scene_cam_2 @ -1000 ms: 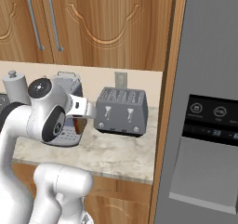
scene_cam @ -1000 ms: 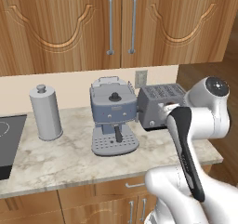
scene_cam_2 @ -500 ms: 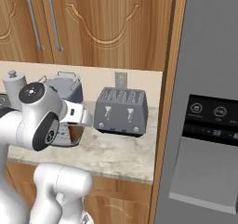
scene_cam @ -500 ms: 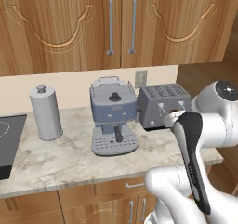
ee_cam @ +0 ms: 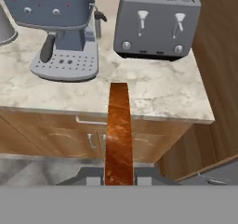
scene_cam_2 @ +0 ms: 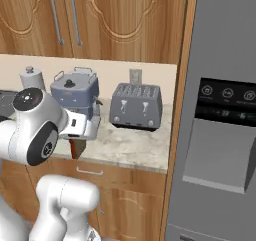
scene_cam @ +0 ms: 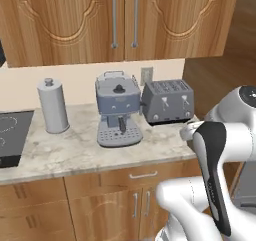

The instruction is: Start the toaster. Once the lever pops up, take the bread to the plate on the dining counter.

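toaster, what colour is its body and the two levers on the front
The toaster has a dark grey body with pale silver-white levers, clearest in the hand view.

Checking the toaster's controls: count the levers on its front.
2: both on the toaster front, left lever and right lever, side by side above the round knobs.

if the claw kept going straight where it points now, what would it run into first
Most likely the marbled counter edge in front of the toaster. The claw, shut on the bread, aims at that edge, though depth is hard to judge.
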